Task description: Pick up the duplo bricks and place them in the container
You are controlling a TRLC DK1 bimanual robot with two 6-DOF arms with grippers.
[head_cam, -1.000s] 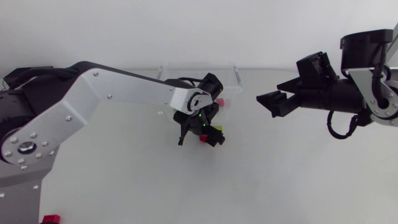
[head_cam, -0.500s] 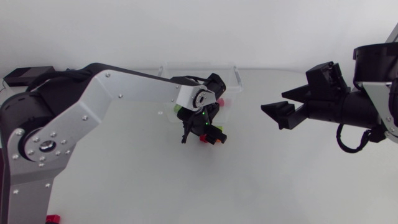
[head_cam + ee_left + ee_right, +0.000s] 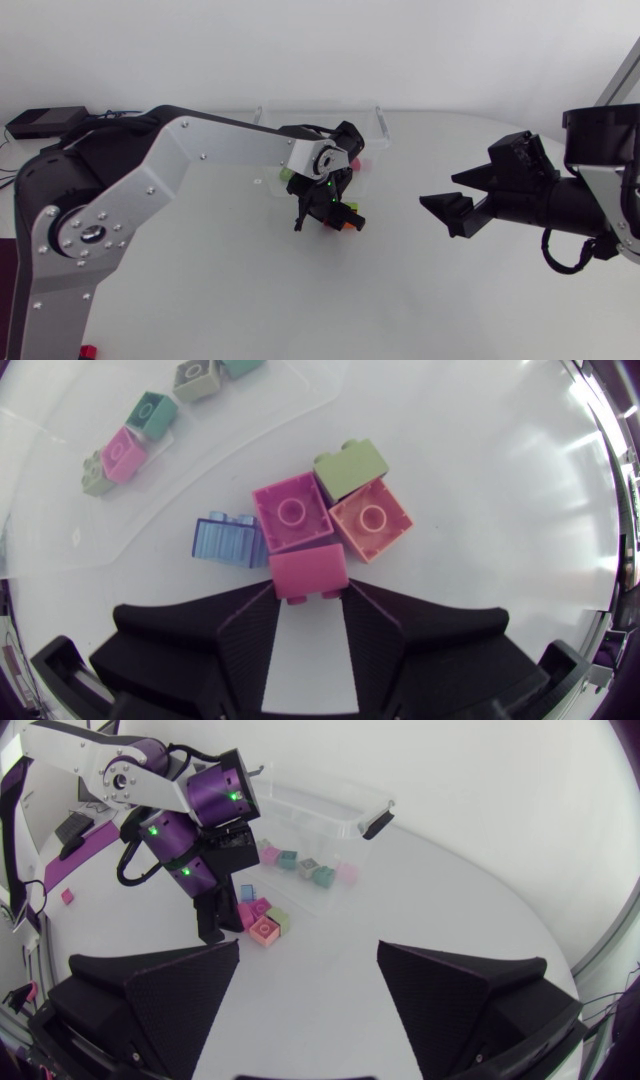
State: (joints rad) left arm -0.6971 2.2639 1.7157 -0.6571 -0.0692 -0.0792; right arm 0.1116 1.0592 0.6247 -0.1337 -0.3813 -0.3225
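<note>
Left gripper (image 3: 308, 589) has its fingers pinching just the near end of the pink brick (image 3: 307, 571), jammed against the other bricks (image 3: 291, 510) on the desk (image 3: 480, 480) beside the container (image 3: 60, 530), so lifting might slip it or drag neighbours; right gripper (image 3: 309, 948) fingers sit apart.

Loose bricks on white table (image 3: 500, 510):
- pink brick (image 3: 308, 572)
- magenta brick (image 3: 292, 512)
- orange brick (image 3: 370, 520)
- olive-green brick (image 3: 350, 462)
- translucent blue brick (image 3: 225, 540)

In clear container (image 3: 250, 410):
- small pink brick (image 3: 124, 453)
- teal brick (image 3: 152, 410)
- grey-green brick (image 3: 196, 375)

Left gripper (image 3: 310, 585) and right gripper (image 3: 308, 948): matte black.
</note>
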